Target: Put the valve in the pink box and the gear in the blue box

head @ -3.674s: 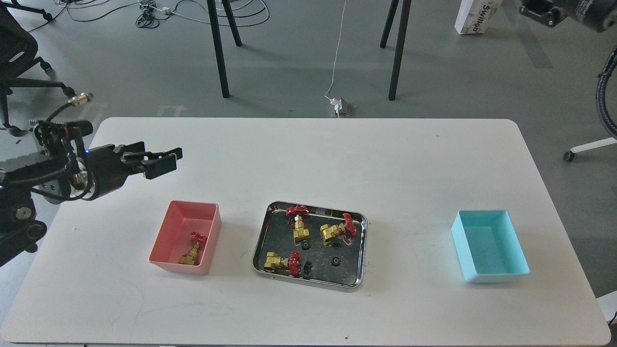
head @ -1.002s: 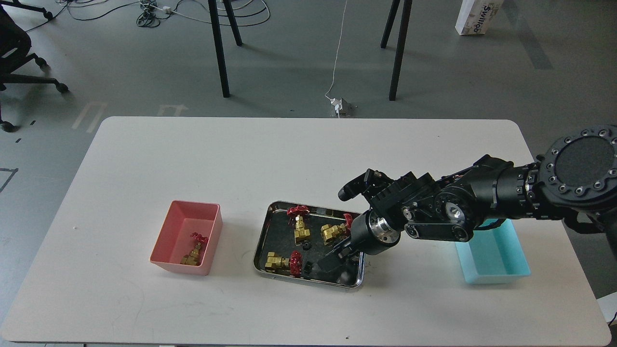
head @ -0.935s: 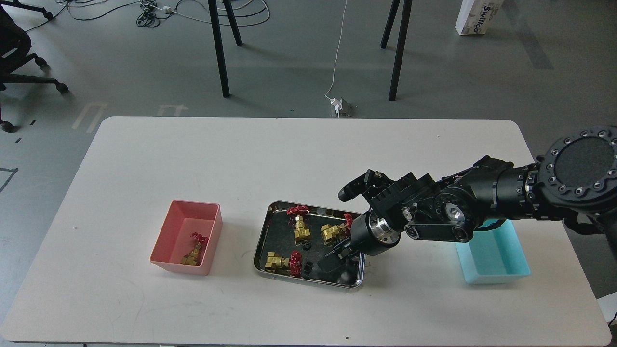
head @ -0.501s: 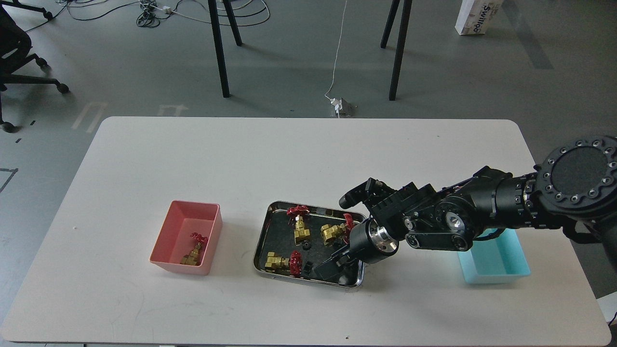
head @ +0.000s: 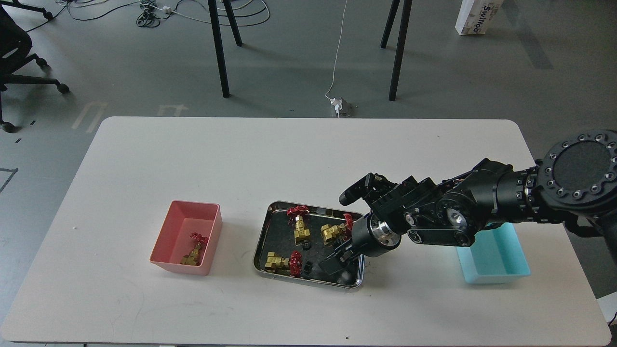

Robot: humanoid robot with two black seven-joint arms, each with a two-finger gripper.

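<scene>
My right gripper [head: 332, 264] hangs low over the right front part of the shiny steel tray [head: 279, 236]. Its fingers are dark and cannot be told apart. Three brass valves with red handwheels lie in the tray: one at the back [head: 300, 227], one at the right [head: 333, 233], one at the front left [head: 280, 261]. A fourth valve [head: 194, 251] lies in the pink box [head: 179, 225]. A small black gear [head: 305, 246] lies mid-tray; whether a gear sits under the gripper is hidden. The blue box [head: 499, 262] is partly covered by my right arm. My left gripper is out of view.
The white table [head: 289, 159] bears the pink box at the left, the tray in the middle and the blue box at the right. My right forearm [head: 462, 212] spans from the right edge over the blue box to the tray. Table legs and cables stand on the floor behind.
The left arm has left the view and the right arm has come in over the tray. In the last half second the right gripper rose slightly from the tray floor.
</scene>
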